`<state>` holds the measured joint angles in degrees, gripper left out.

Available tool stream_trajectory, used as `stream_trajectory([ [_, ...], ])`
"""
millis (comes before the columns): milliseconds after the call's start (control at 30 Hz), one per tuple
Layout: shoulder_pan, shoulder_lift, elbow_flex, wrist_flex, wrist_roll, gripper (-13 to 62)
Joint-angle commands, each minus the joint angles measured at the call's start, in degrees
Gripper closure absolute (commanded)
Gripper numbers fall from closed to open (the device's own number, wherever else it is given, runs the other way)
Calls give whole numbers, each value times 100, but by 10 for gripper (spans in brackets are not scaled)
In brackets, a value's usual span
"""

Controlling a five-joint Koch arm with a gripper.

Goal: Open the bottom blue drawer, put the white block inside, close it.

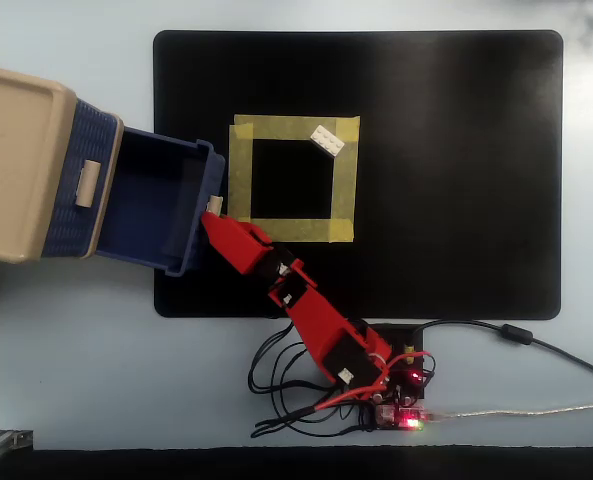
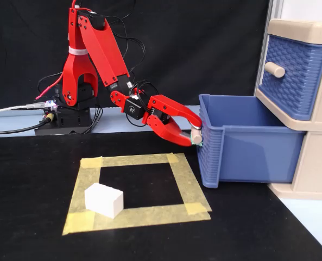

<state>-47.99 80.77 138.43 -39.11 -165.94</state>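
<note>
The bottom blue drawer stands pulled well out of the beige cabinet, its ribbed front facing the yellow tape square and its long axis running straight out from the cabinet toward that square. The red arm's fingers are closed on the drawer's small beige handle, which sits at the drawer front on the side nearest the tape square.

The white block lies on the tape square's edge, at the corner far from the drawer in the overhead view, well apart from the fingers; its long axis runs diagonally across the tape strip, studs up. The upper blue drawer is shut, above the open one.

No readable writing shows. The tape square lies on a black mat over a pale blue tabletop; a black backdrop hangs behind the arm.
</note>
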Motion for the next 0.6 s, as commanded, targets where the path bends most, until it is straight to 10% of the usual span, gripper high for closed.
stream_trajectory([
  [0,-88,343,62,308,501,155],
  [267,536,2856,-1854,6337,2663,157],
  [567,2540,1099,-7102,11953,9949,159],
])
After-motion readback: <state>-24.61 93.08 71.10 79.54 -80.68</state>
